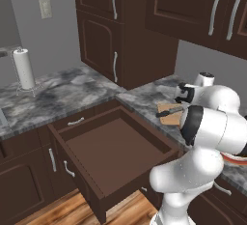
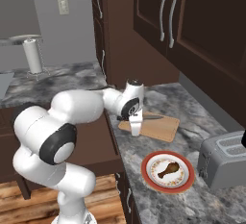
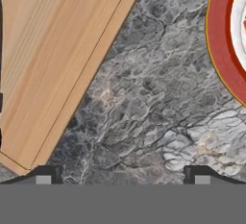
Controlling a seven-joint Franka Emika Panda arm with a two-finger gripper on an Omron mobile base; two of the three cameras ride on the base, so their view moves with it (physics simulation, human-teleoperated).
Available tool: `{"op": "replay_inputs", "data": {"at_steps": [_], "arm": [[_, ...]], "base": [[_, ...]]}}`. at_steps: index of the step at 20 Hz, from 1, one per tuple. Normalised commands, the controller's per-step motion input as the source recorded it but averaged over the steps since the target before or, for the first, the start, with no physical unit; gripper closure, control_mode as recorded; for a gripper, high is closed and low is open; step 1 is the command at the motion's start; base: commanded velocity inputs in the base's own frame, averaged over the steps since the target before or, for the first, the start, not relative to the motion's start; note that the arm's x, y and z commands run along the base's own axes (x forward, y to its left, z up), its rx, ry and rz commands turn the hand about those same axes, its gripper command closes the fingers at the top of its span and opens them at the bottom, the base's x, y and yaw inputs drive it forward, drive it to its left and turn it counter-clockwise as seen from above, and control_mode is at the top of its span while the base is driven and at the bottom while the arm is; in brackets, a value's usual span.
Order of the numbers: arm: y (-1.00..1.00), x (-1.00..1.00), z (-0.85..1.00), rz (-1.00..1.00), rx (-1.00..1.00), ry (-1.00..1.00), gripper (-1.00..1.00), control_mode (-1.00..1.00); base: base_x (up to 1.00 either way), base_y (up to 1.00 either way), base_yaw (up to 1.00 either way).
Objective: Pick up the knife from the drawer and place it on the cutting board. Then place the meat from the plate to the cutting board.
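A: Where is the small slim knife (image 2: 150,118) with the black handle?

B: It lies flat on the rectangular light-tan wooden cutting board (image 2: 158,128), along the board's far edge, blade pointing toward the toaster side.

A: And the two-finger gripper (image 3: 122,174)?

B: It hangs over the grey marble counter (image 3: 144,103), just beside the board's near edge. Its fingers are spread apart with nothing between them; bare stone shows in the gap.

A: The meat?

B: The small brown drumstick-shaped piece of meat (image 2: 167,169) rests in the middle of the round white plate with the red-orange rim (image 2: 150,180), near the board but apart from it.

A: The drawer?

B: The wide dark-brown wooden drawer (image 1: 113,154) stands pulled open. A silver toaster (image 2: 224,161) sits right of the plate.
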Motion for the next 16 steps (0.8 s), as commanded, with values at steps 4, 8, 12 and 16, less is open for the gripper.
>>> {"op": "replay_inputs", "data": {"at_steps": [4,8,12,16], "arm": [[-0.47,-0.45,0.00,0.05,0.00,0.02,-1.00,-1.00],[-0.42,-0.44,0.00,0.08,0.00,0.04,-1.00,-1.00],[-0.31,-0.46,-0.05,0.09,0.00,0.04,-1.00,-1.00],[-0.19,-0.45,-0.16,0.09,0.00,0.06,-1.00,-1.00]], "base": [[0.00,0.00,0.00],[0.00,0.00,0.00],[0.00,0.00,0.00],[0.00,0.00,0.00]]}}
